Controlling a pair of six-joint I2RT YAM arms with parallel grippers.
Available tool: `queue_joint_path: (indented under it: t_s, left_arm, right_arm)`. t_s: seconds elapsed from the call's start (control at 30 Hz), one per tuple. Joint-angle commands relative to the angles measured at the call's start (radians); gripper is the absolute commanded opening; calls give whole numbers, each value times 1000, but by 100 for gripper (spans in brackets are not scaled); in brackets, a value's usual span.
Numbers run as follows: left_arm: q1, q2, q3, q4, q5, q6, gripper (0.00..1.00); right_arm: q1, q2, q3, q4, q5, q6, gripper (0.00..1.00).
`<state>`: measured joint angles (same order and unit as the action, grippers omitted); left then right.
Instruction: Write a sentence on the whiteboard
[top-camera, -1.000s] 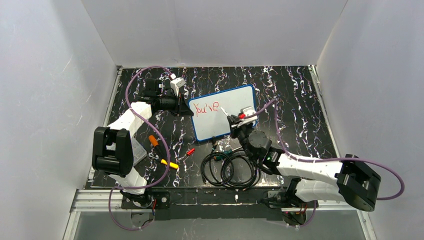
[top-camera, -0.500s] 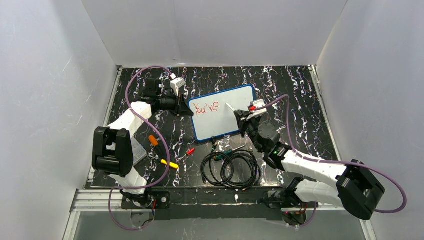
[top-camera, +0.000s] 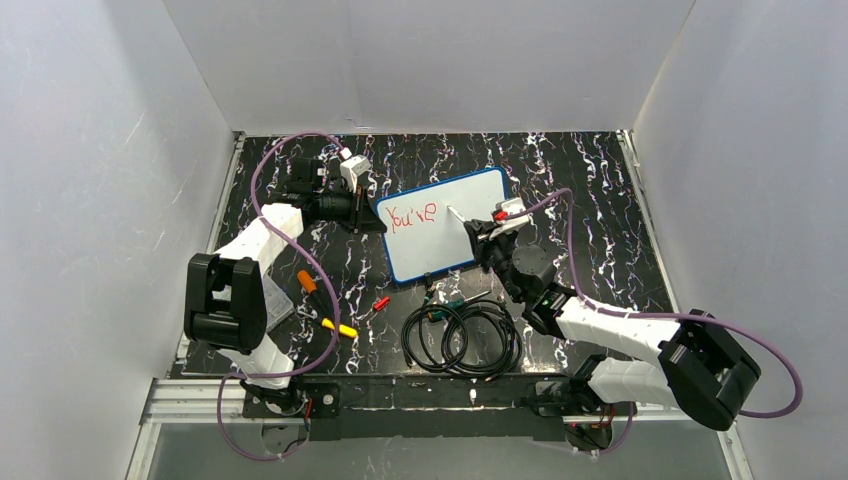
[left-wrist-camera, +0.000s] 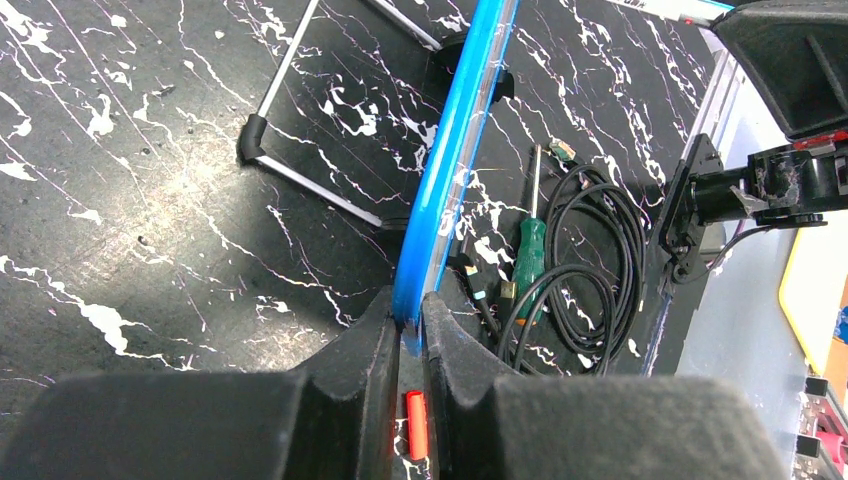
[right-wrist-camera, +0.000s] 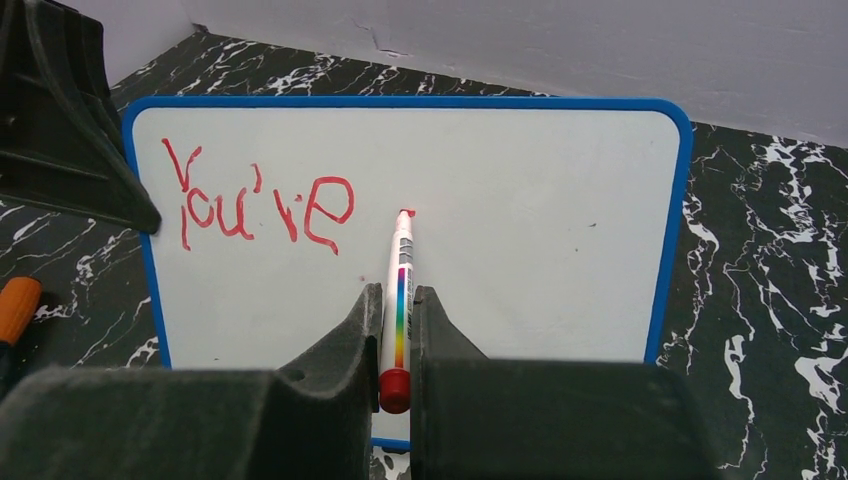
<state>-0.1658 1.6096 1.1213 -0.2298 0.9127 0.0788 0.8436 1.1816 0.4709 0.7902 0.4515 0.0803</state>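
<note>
My left tool is clamped on the left edge of the whiteboard, which stands on the tabletop toward its far edge. My right tool pinches a marker, its tip just right of the red writing "You're".

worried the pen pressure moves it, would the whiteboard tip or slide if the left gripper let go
Probably yes. The whiteboard stands propped on thin wire legs, so a push from the marker could skid or tip it backward. Edge-on it looks thin, likely light. Its frame runs straight in the left gripper, so it seems stiff rather than floppy.
</note>
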Motion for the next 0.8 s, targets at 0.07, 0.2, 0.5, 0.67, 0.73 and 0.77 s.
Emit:
queue_joint_path:
  t_s: [0.07, 0.2, 0.5, 0.67, 0.73, 0.77]
  left_arm:
    - [-4, -30, 28, -34, 6, 24, 0]
    - [-4, -30, 26, -34, 6, 25, 0]
    - [-5, -30, 27, -34, 8, 23, 0]
    - [-5, -31, 27, -34, 8, 23, 0]
    - [-5, -30, 25, -34, 8, 24, 0]
    - [-5, -30, 26, -34, 8, 23, 0]
  right_arm:
    - [-8, 2, 19, 32, -46, 13, 1]
    - [-8, -15, -12, 8, -45, 36, 1]
    - [-3, -63, -63, -46, -9, 62, 1]
    - [-3, -47, -45, -14, 36, 35, 1]
    - [-3, -34, -31, 11, 53, 27, 1]
    - [-3, -27, -24, 25, 58, 21, 1]
